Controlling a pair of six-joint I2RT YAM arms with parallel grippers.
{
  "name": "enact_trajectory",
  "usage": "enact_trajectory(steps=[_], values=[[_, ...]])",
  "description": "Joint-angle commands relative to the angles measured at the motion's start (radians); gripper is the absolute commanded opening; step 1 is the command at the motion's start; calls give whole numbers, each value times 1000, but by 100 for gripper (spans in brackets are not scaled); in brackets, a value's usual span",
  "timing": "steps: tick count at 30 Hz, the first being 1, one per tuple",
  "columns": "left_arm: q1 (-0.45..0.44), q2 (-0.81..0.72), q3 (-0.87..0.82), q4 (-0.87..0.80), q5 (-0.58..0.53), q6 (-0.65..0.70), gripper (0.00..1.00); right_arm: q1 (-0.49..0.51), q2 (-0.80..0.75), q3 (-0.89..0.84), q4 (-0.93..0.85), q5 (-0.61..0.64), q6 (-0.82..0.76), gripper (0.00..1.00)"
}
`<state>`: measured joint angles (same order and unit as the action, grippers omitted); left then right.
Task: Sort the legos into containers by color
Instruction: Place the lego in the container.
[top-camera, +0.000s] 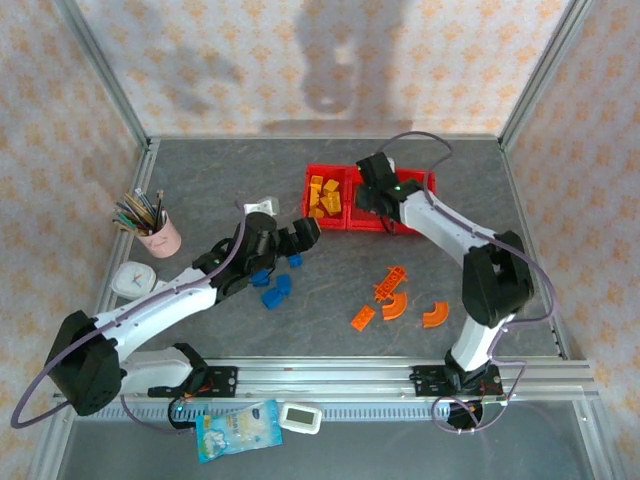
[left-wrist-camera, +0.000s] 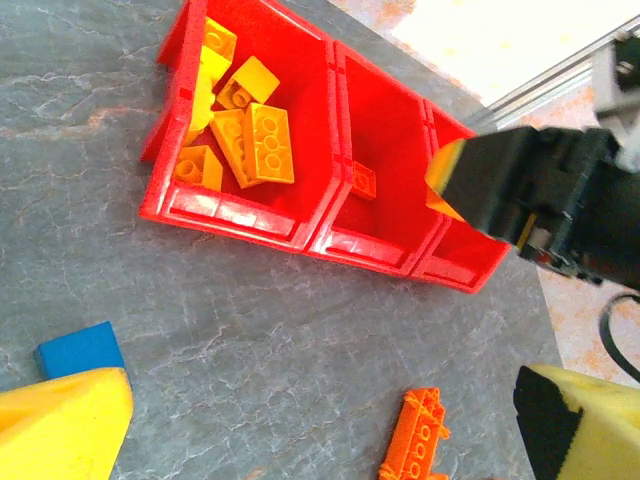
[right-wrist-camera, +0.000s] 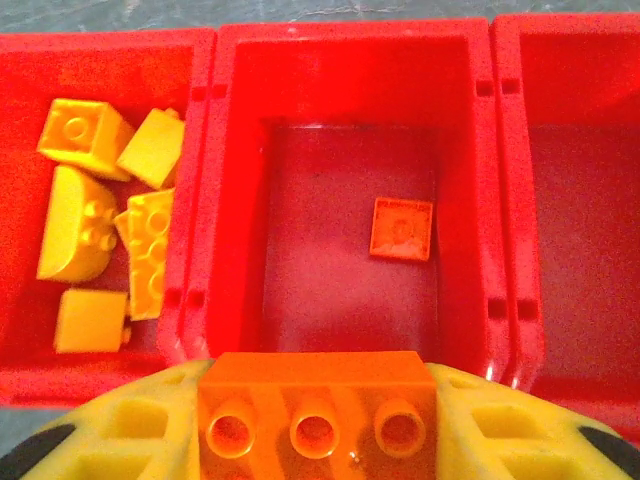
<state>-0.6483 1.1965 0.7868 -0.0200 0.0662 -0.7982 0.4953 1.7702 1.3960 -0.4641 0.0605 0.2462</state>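
The red containers (top-camera: 318, 171) stand at the back centre, three joined bins. Several yellow legos (right-wrist-camera: 100, 220) lie in the left bin. One small orange tile (right-wrist-camera: 402, 228) lies in the middle bin (right-wrist-camera: 340, 60), and the right bin (right-wrist-camera: 590, 200) holds nothing. My right gripper (right-wrist-camera: 318, 440) hovers over the middle bin's near edge, shut on an orange lego (right-wrist-camera: 318, 385) with its studs facing the camera. My left gripper (left-wrist-camera: 322, 410) is open over bare table in front of the bins, nothing between its fingers. Blue legos (top-camera: 272, 288) lie beside it. Several orange legos (top-camera: 392, 298) lie at centre right.
A pink pencil cup (top-camera: 157, 230) and a white clock (top-camera: 132, 279) stand at the left. A plastic bag (top-camera: 235, 430) and a white device (top-camera: 300, 418) rest below the front rail.
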Motion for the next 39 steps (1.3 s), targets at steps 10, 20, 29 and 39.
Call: enact_trajectory(steps=[10, 20, 29, 39], values=[[16, 75, 91, 7, -2, 63, 99, -35, 279, 248, -22, 42, -44, 45], [35, 76, 80, 11, 4, 63, 99, -54, 329, 267, 7, 48, -37, 49], [44, 78, 74, 14, 12, 60, 99, -65, 341, 278, 15, 42, -40, 57], [47, 69, 89, -6, 14, 70, 99, -66, 231, 273, -4, 22, -55, 59]])
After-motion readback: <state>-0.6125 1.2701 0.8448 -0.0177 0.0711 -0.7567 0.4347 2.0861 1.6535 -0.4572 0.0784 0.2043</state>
